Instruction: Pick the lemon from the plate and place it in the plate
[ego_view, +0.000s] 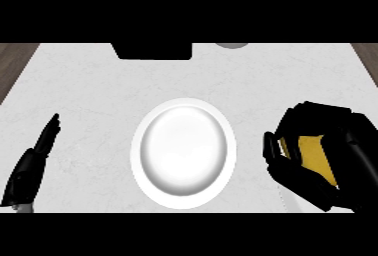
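Observation:
A white plate (184, 152) lies in the middle of the pale counter, with nothing on it. At the right, my right hand (325, 160) is curled round the yellow lemon (314, 155), of which only a patch shows between thumb and fingers. A sliver of a second white plate (289, 200) peeks out under that hand; the rest of it is hidden. My left hand (33, 162) rests at the lower left edge, fingers straight and pointing up, holding nothing.
A black object (153, 50) sits at the counter's far edge, left of centre. A grey round thing (232, 45) shows beside it at the top. Dark wood borders the counter at both upper corners.

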